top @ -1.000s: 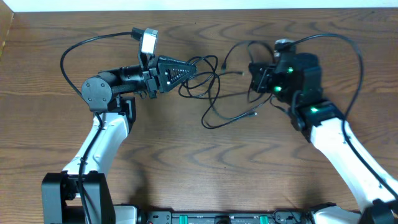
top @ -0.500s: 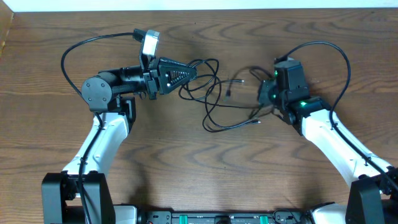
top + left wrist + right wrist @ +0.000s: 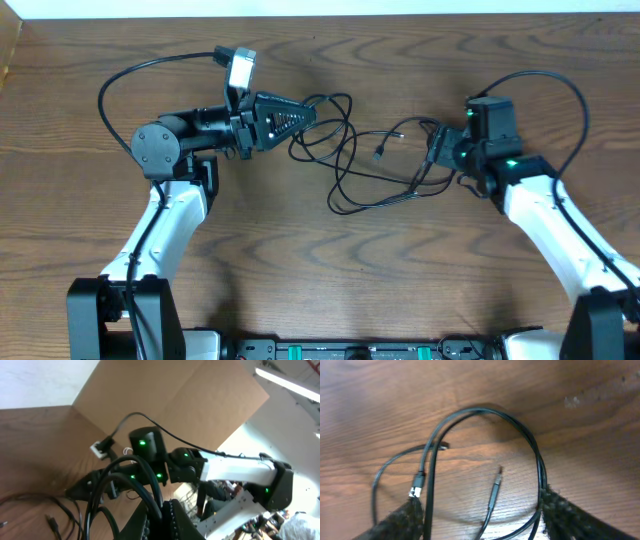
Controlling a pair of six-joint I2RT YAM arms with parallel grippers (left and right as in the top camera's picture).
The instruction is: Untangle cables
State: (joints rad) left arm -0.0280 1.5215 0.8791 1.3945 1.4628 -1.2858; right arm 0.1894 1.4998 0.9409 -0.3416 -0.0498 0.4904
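Brown wood with a darker wavy grain covers the tabletop. The cables at its centre are black, one plug tipped in silver. The left arm and right arm are white with black joints, and small green lights glow at three o'clock.

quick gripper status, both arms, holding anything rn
left gripper: closed, holding the cables
right gripper: open, gripping nothing

Brown wood-grain table; cardboard panel; ceiling strip light.
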